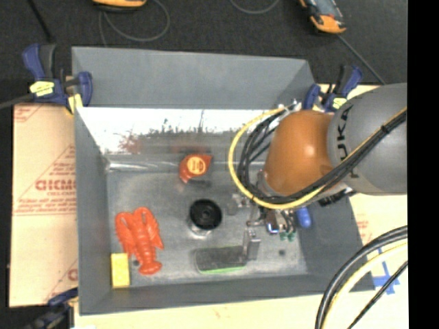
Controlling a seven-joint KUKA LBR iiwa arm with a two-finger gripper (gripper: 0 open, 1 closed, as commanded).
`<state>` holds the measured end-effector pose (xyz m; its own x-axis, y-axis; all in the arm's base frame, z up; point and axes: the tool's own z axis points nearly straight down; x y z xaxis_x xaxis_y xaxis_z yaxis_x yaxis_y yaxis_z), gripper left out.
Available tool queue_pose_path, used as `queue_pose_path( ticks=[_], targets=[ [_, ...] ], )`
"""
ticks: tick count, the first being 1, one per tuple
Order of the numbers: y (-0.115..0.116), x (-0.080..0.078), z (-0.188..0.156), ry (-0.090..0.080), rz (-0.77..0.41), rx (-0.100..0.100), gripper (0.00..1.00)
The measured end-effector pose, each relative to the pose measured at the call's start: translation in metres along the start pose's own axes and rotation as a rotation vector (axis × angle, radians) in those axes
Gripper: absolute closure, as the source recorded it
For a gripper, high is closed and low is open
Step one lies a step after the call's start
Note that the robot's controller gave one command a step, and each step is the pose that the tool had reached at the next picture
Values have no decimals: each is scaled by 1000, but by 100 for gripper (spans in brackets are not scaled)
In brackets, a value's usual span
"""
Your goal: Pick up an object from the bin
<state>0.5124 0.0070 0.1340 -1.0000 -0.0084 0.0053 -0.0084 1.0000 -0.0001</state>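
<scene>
Nearest the front wall of the bin [92,218], a dark flat pad with a green edge [216,260] is lying flat on the floor. The pincer [251,244] is hanging over the pad's right end; I can't tell whether it is touching or just above. I also can't tell whether the pincer is spread or clenched, and nothing is showing as gripped.

My read: the pad is the likely pick. It's sitting low, so I'm expecting a shallow grab to slip off. I'm suggesting a descent right down to the floor, straddling the pad's short side, closing, then lifting straight up.

Front left, a yellow block [120,269] is sitting just beside a red toy lobster [140,242]. Both are well apart from the pincer, so they aren't getting in the way.

Further in, a black round cap [204,214] is sitting near the pad's far side. I'm advising against drifting that way during the lift. An orange round thing [195,167] is resting by the far wall, well clear.
</scene>
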Motion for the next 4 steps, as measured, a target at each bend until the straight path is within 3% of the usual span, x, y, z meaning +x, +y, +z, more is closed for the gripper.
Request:
queue_pose_path(
  ticks=[1,2,3,4],
  targets=[
    [0,-2,-4,-8,0,0,0],
    [4,-6,19,-16,-52,2,0],
    [19,-41,58,-10,-203,2,0],
    [54,-47,56,-16,-199,-1,100]
  ],
)
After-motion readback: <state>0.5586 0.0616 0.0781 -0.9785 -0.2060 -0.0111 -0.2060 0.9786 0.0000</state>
